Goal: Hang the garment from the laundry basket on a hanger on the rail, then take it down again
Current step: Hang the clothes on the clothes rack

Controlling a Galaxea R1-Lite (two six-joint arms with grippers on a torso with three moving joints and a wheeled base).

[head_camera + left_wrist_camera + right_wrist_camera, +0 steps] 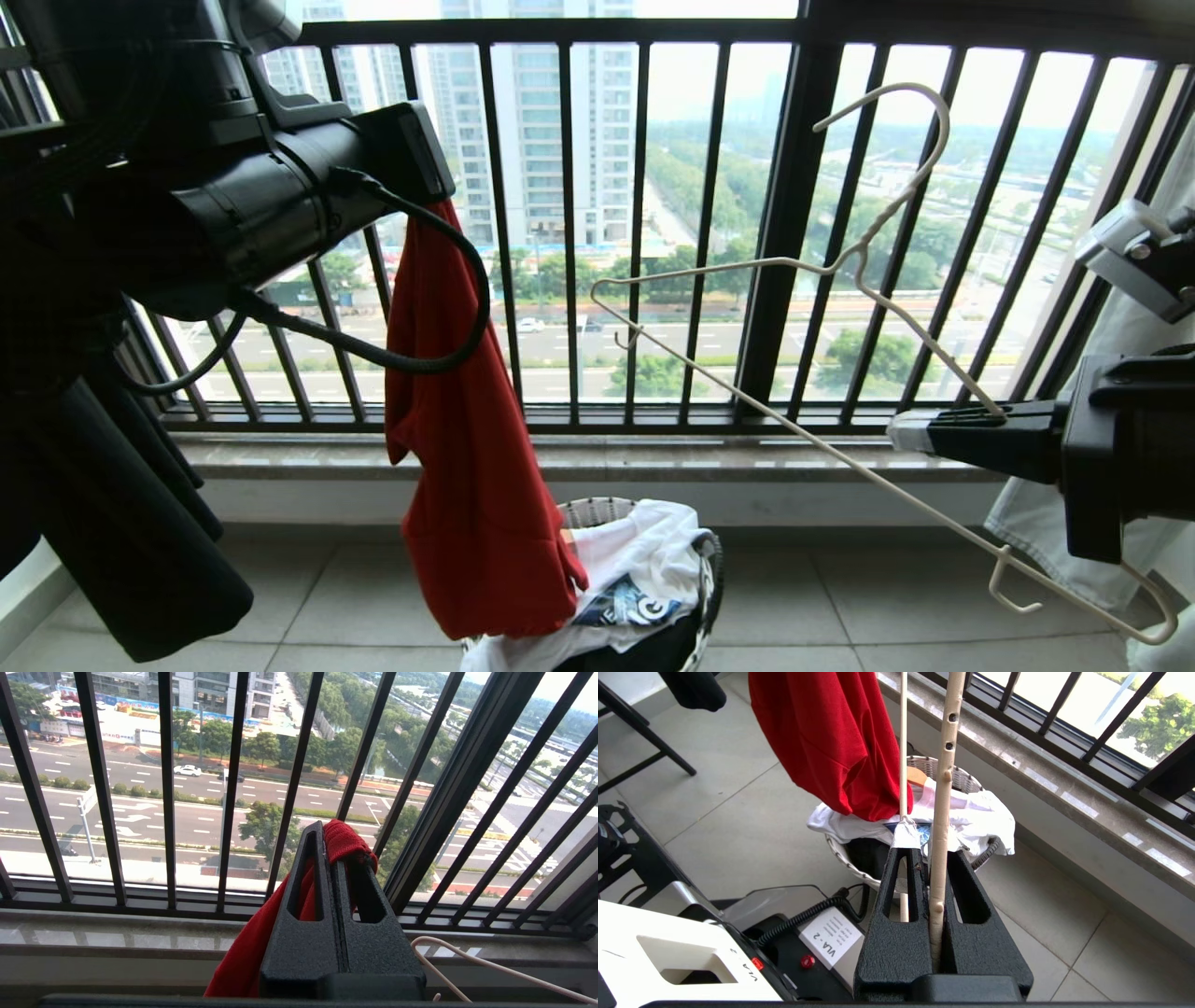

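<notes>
Garment (471, 485): limp, creased red cloth

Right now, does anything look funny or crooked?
Yes. The hanger sits tilted in the right gripper, hook up toward the railing, not level. The red T-shirt dangles bunched from the left gripper. White clothes spill over the basket's rim.

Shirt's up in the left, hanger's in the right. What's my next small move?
Probably bring the hanger leftward toward the red T-shirt. The left gripper pinches its top edge, the shirt hangs clear above the basket, and a gap remains.
</notes>
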